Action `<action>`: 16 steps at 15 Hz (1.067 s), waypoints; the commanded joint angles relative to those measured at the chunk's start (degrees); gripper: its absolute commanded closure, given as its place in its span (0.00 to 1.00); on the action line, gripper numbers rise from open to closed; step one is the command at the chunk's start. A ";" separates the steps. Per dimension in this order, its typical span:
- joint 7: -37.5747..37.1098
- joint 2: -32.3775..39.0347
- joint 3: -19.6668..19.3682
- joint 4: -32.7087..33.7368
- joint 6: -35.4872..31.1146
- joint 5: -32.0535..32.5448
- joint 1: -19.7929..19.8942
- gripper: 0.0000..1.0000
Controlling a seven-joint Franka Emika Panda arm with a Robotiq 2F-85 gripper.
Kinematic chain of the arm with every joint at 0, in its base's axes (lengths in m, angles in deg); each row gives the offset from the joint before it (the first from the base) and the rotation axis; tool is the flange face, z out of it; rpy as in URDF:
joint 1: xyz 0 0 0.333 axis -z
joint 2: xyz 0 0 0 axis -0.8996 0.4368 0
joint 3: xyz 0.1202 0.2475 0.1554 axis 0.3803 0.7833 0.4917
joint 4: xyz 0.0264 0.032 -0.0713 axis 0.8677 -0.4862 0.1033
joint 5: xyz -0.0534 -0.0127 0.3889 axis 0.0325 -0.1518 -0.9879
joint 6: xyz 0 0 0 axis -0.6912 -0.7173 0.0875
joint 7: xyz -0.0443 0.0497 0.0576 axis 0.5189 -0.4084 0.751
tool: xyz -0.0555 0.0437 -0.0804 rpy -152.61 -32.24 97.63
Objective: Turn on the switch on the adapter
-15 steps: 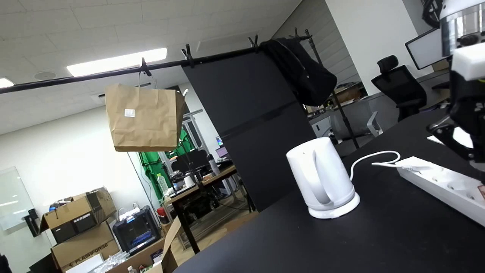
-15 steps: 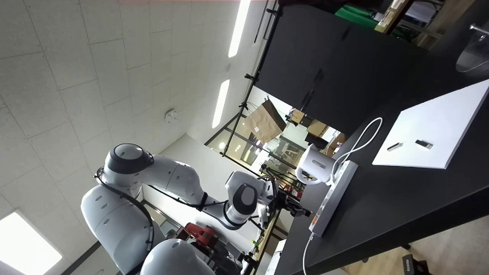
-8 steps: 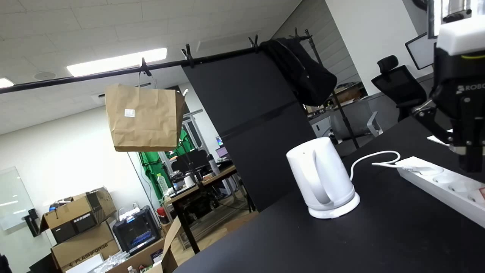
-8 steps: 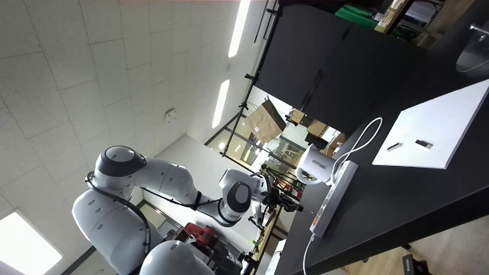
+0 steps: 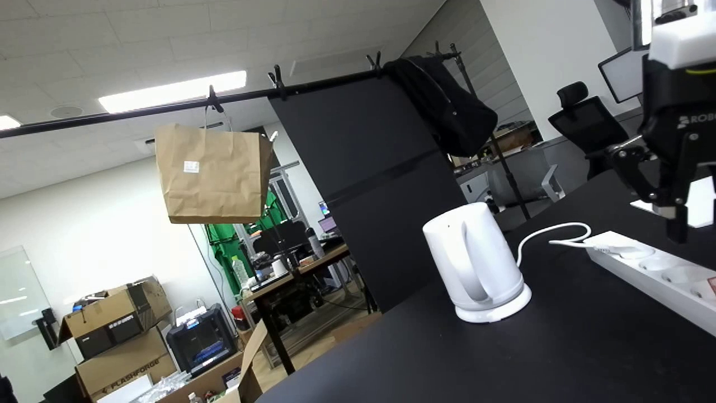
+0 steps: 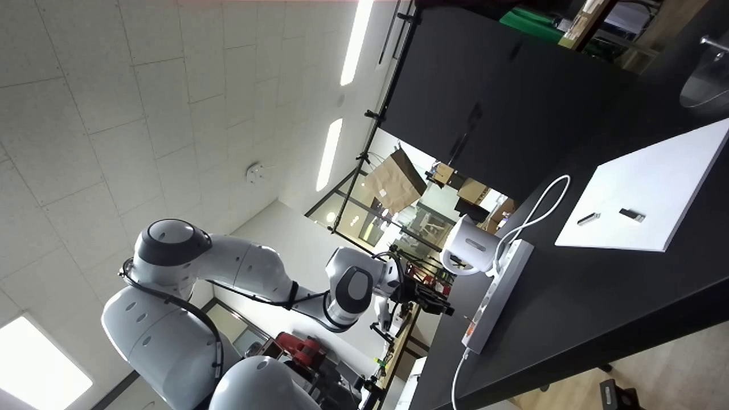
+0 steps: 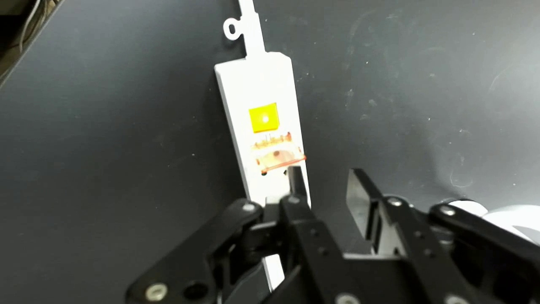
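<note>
In an exterior view we find the long, flat, white plastic power strip [image 6: 499, 299] on the flat black table [image 6: 569, 296], its corded end nearer the table edge that runs along the bottom. Near that end, in the wrist view, we see a square yellow switch [image 7: 264, 118] with a bright spot on it; the opposite end holds a white plug [image 5: 614, 249]. The strip lies below the black two-fingered claw [image 7: 325, 173], which is released, its fingers well apart and clear of the strip; in the wrist view one finger overlaps it, and the switch lies beyond the fingertips. Beside the plugged end, near a table edge, stands the white, tapering plastic kettle [image 5: 475, 263], its inside hidden from us. Past that edge, in an exterior view, a brown paper bag [image 5: 212, 176] hangs by its handles with its contents out of sight, and an open brown cardboard box [image 5: 250, 386] holds small things [image 5: 231, 378] we cannot name.
</note>
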State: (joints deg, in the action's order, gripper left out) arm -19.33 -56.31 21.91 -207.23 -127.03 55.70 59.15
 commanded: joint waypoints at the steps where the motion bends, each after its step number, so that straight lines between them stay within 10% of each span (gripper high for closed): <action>1: 1.25 -1.86 -2.56 -0.68 1.15 -0.58 -2.14 0.36; 7: -0.17 -1.94 -3.50 -1.00 1.58 2.44 -2.26 0.00; 16: 1.65 -0.16 -4.49 -0.25 1.01 1.81 -3.19 0.00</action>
